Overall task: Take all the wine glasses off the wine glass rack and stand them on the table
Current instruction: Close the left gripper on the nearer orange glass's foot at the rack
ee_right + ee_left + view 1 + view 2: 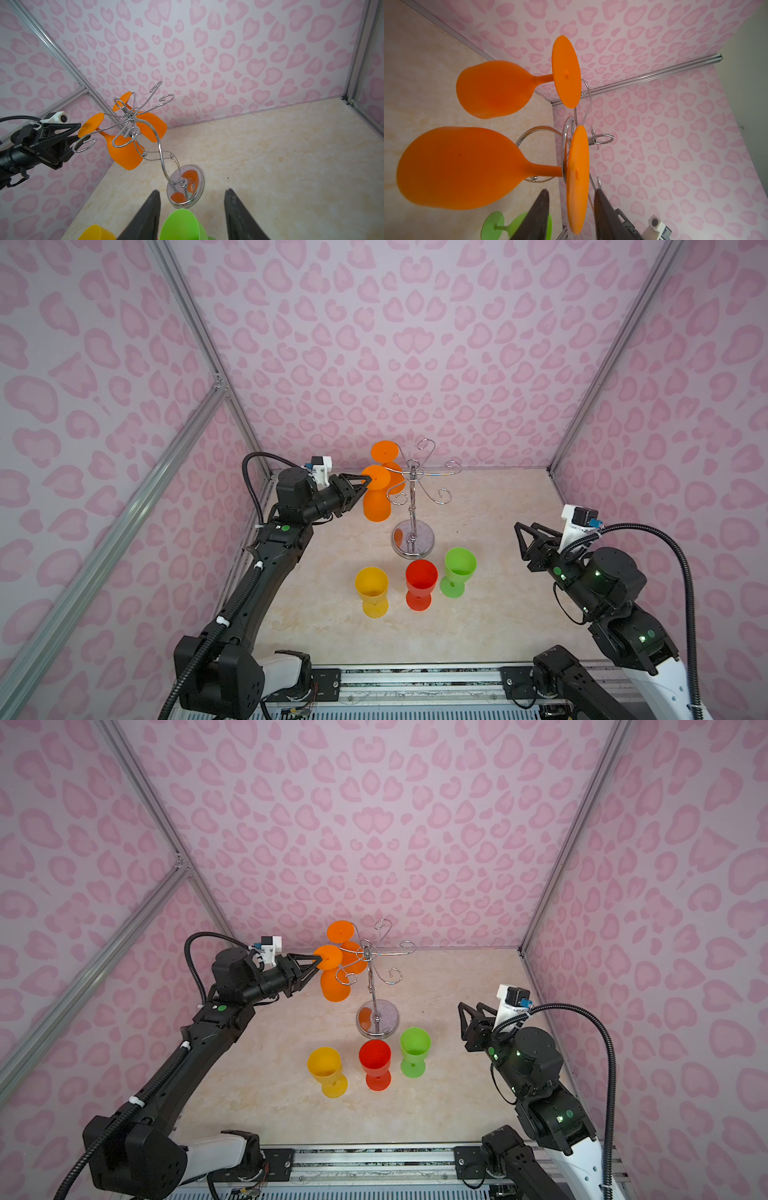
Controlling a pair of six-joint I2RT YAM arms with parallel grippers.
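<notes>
Pink walls [374, 344] box the tabletop [498, 614]. Toward 12 o'clock, the wine glass rack [413, 540] holds the nearer orange wine glass [376, 504] upside down at its 9 o'clock. Left fingers [538, 212] straddle its foot, not pinching; right fingers [148, 216] gape, empty. A crooked pull could topple the rack.

Left tool [366, 483] high, right tool [524, 525] high — both parted.

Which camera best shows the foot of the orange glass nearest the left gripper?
Left wrist: the foot is edge-on between the left gripper's fingers, gaps both sides. Both top views show its face at the fingertips; right wrist shows it crossed by rack wire.
</notes>
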